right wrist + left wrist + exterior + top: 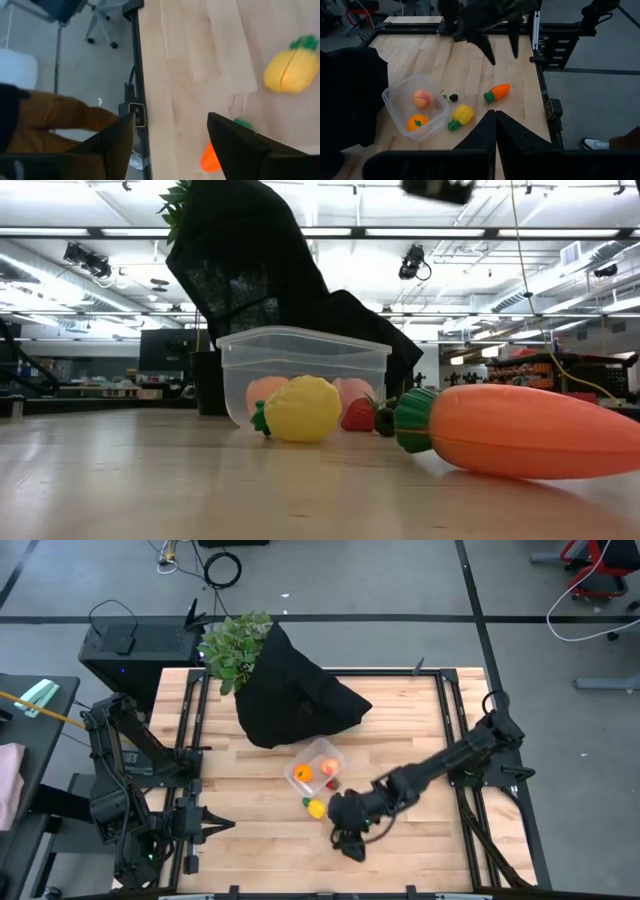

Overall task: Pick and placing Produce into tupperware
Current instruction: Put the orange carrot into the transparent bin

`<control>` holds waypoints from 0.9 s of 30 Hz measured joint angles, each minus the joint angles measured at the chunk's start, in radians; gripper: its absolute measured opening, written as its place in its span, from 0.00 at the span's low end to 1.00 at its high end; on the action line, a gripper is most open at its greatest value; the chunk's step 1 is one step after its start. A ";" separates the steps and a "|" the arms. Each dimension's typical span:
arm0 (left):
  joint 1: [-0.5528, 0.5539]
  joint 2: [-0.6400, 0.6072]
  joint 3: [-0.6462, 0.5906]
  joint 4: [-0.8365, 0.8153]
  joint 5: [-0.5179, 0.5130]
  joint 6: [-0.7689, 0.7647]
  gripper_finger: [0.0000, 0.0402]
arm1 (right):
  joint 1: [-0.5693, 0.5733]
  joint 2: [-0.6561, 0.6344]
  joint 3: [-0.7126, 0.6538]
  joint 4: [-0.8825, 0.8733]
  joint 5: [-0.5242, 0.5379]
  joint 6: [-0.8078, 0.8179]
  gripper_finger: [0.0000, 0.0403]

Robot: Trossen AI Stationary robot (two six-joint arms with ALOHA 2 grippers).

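High view, step: right hand hangs over the carrot near the worktop's front middle, fingers apart, nothing held; judged to be the approach to a pick.
High view, tupperware: tupperware sits mid-worktop, just in front of the black cloth heap; orange ball and pink-red fruit lie inside.
High view, loose produce: yellow piece at 6 o'clock of the tupperware, just outside its wall; a small red berry at its 4 o'clock corner.
High view, left hand: left hand parked at the worktop's left front edge, fingers together, empty.
Low view, layout: carrot lies on its side, green top toward the yellow piece; the two are near, not touching.
Left wrist view, open room: bare wood all round the carrot; dark berry beside the tupperware.
Right wrist view, alignment: carrot shows only partly behind one finger, so centring is uncertain.
Next move, judgement: descend, close across the carrot's body, lift, carry toward 11 o'clock clear of the yellow piece, over the rim.
Edges: the frame rail at the worktop's side stands well apart from the pick.
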 joint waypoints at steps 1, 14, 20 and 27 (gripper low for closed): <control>0.000 0.000 0.000 0.000 0.000 0.000 0.04 | 0.018 0.000 0.000 -0.005 0.027 0.029 0.63; 0.001 0.000 0.000 0.001 0.000 0.000 0.05 | 0.133 0.144 -0.001 -0.201 0.236 0.325 0.65; 0.001 0.000 0.000 0.010 0.000 -0.001 0.03 | 0.103 0.240 -0.001 -0.204 0.192 0.440 0.65; 0.001 0.000 0.000 0.009 0.000 -0.001 0.06 | 0.065 0.303 -0.001 -0.180 0.103 0.448 0.63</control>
